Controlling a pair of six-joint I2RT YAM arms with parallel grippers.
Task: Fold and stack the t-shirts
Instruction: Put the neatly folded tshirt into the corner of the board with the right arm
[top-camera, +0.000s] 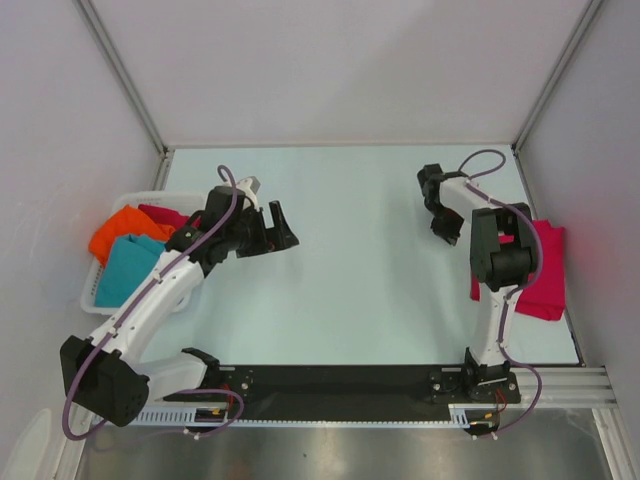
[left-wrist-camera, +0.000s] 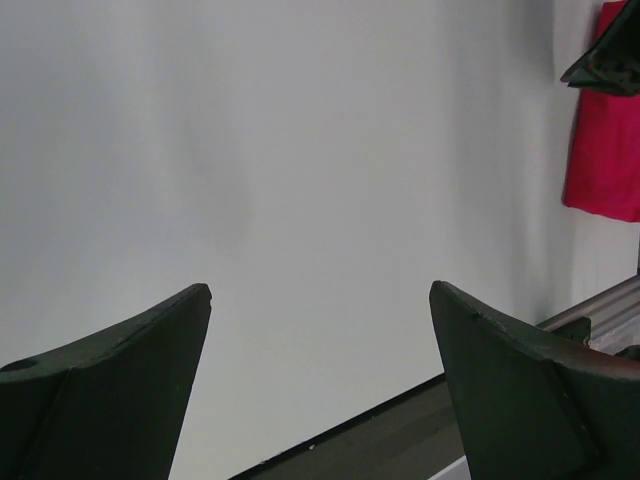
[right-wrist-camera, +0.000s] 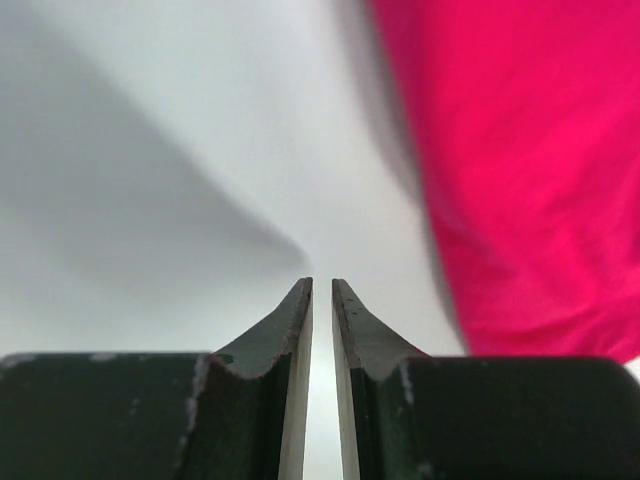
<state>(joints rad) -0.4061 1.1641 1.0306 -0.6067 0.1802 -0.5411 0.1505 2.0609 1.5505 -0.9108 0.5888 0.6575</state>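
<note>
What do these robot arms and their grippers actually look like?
The left arm and right arm are white tubes with chunky black joints. A purple cable loops along each. The left gripper and right gripper each have two dark wedge-shaped fingers tapering to thin tips; the right one's show pale scuffs.

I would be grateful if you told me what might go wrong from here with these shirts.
1. The right arm hangs over the red shirt lying near the right edge of the table. Swinging away, it may drag the shirt out of shape or off the edge.
2. The orange shirt and teal shirt lie bunched together in the basket. The left arm, its jaws wide open, may catch both at once.
</note>
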